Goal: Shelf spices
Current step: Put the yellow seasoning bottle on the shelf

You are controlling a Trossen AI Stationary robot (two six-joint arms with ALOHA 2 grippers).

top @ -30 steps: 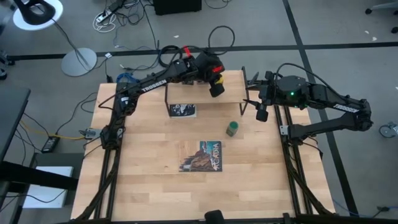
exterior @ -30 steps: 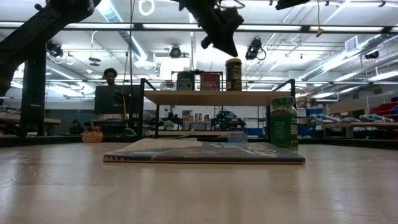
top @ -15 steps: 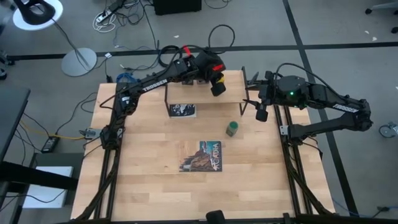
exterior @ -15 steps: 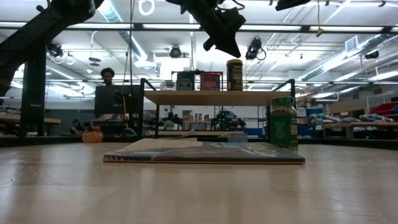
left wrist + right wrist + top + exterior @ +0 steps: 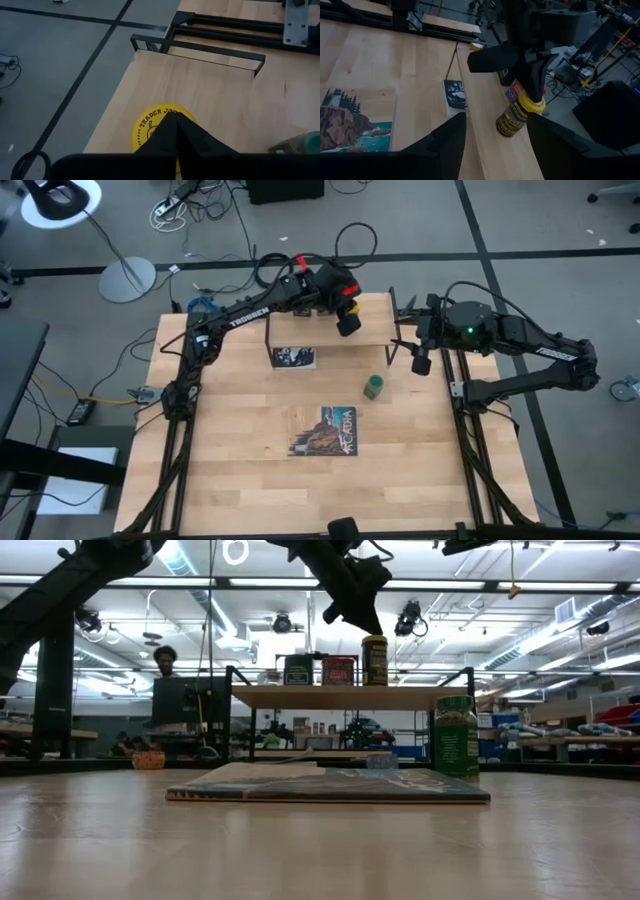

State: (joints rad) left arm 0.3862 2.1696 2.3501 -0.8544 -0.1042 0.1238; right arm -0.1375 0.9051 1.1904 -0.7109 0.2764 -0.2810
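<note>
Since the earlier frame almost nothing has changed — only the person [image 5: 165, 662] at the left of the low view has shifted a little left. The left gripper [image 5: 347, 323] hangs clenched and empty just above the yellow-capped jar [image 5: 375, 660], which stands near the right end of the shelf [image 5: 350, 696], beside the red tin [image 5: 338, 670] and black tin [image 5: 298, 670]. The right gripper [image 5: 421, 361] waits half released at the right of the high view, empty. The green-capped jar [image 5: 373, 387] stands on the table [image 5: 240, 470] — open wood lies around it and the book [image 5: 329, 430].
</note>
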